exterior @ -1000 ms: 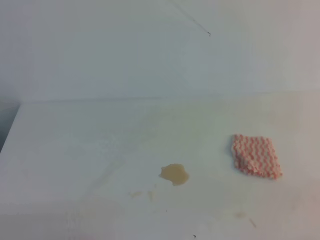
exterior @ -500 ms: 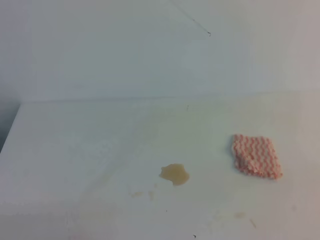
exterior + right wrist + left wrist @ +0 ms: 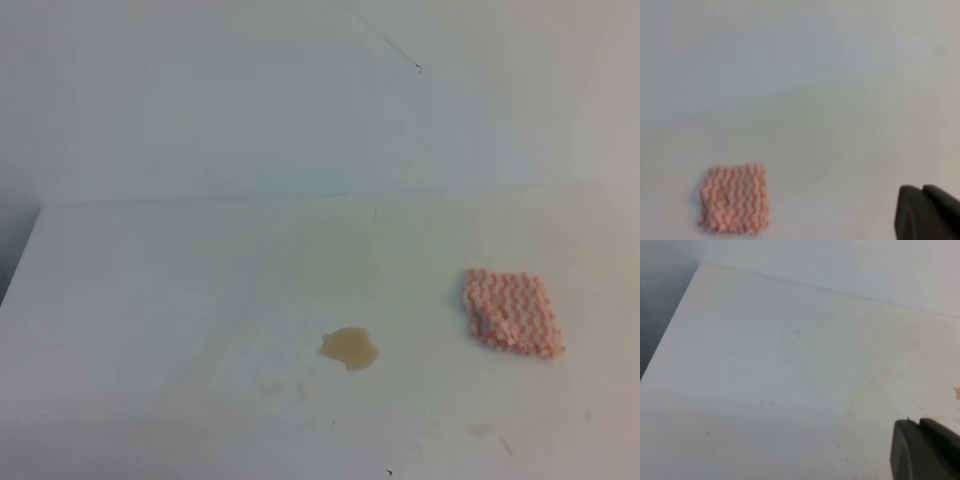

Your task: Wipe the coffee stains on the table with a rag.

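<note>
A: Nothing on the bench (image 3: 150,300) has shifted since the earlier frames; the rag and the puddle lie where they lay a second ago, and no arm has entered the high view.

B: What about the grippers?

A: Right gripper (image 3: 927,212) shows only as a dark block at the lower right corner of its wrist view, hanging above bare bench. Its two fingers look pressed together with just a thin seam between them, and nothing is in them. Left gripper (image 3: 925,450) appears the same way in its own wrist view, a dark block at the lower right with a narrow seam; so little of it shows that I cannot tell whether it is together or apart.

B: And the rag?

A: The rag (image 3: 512,312) lies flat on the right part of the bench, pink-and-white zigzag, slightly rumpled at its left edge. From the right wrist view it sits at the lower left (image 3: 734,199), well apart from that gripper.

B: The coffee?

A: The coffee stains (image 3: 350,348) form a small tan puddle near the middle front of the bench, left of the rag and clear of it. Faint brownish smudges (image 3: 285,385) lie just beside it.
</note>
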Robot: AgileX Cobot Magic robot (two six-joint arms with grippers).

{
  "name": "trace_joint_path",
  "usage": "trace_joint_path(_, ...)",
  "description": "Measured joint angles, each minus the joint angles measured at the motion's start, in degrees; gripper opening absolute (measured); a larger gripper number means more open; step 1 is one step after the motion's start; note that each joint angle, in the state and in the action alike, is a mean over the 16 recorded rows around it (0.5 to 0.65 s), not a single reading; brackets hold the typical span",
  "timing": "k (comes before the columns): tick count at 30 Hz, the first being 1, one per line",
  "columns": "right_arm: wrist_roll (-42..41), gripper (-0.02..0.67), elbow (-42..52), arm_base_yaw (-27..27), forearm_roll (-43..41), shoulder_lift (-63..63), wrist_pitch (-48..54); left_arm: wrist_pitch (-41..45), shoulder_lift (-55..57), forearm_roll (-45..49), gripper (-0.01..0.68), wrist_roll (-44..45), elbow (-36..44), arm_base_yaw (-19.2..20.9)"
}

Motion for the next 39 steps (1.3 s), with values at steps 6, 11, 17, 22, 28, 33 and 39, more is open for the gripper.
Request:
trace_joint_path(6, -4.0, -0.004, -4.4, 1.9, 4.4, 10.5, 4.0, 0.0, 0.2, 0.0, 0.001, 0.0, 0.0, 0.0)
trace_joint_path(11, -9.1, -0.004, -8.1, 4.3, 8.4, 18.4, 5.7, 0.0, 0.2, 0.0, 0.001, 0.0, 0.0, 0.0)
trace_joint_path(17, -16.2, -0.003, -14.8, 7.7, 12.0, 29.2, 9.8, 0.0, 0.2, 0.0, 0.001, 0.0, 0.0, 0.0)
trace_joint_path(22, -19.9, 0.011, -22.0, 10.2, 13.0, 39.1, 15.2, 0.0, 0.0, 0.0, 0.001, 0.0, 0.0, 0.0)
trace_joint_path(28, -21.6, 0.098, -29.3, 13.8, 14.0, 50.0, 18.9, 0.0, 0.0, 0.0, 0.001, 0.0, 0.0, 0.0)
trace_joint_path(33, -22.1, 0.208, -33.7, 16.9, 14.3, 58.5, 19.2, 0.0, 0.0, 0.0, 0.001, 0.0, 0.0, 0.0)
trace_joint_path(39, -22.3, 0.320, -38.0, 19.9, 14.3, 68.3, 17.6, 0.0, 0.0, 0.0, 0.001, 0.0, 0.0, 0.0)
